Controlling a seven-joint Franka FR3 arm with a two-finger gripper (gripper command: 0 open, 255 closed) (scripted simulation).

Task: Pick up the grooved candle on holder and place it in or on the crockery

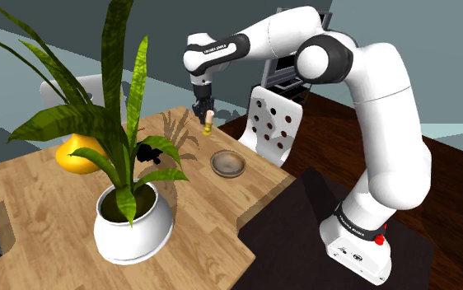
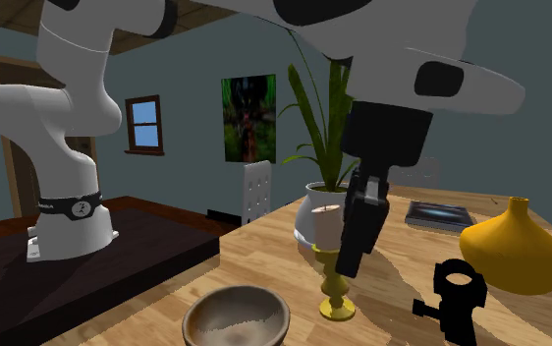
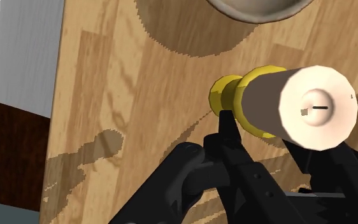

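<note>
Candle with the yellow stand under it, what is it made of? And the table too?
The cream round candle looks like wax: pale, smooth and matte, with a small wick mark on its end. Its yellow holder could be brass or just yellow paint; the plain colour leaves that open. The light brown table looks like wood, with grain lines and planks.

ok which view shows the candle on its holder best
The second exterior view: candle and yellow holder show side-on, top to base, the fingers overlapping one side. Shoulder view shows it small and far off; wrist view looks end-on at its top.
</note>
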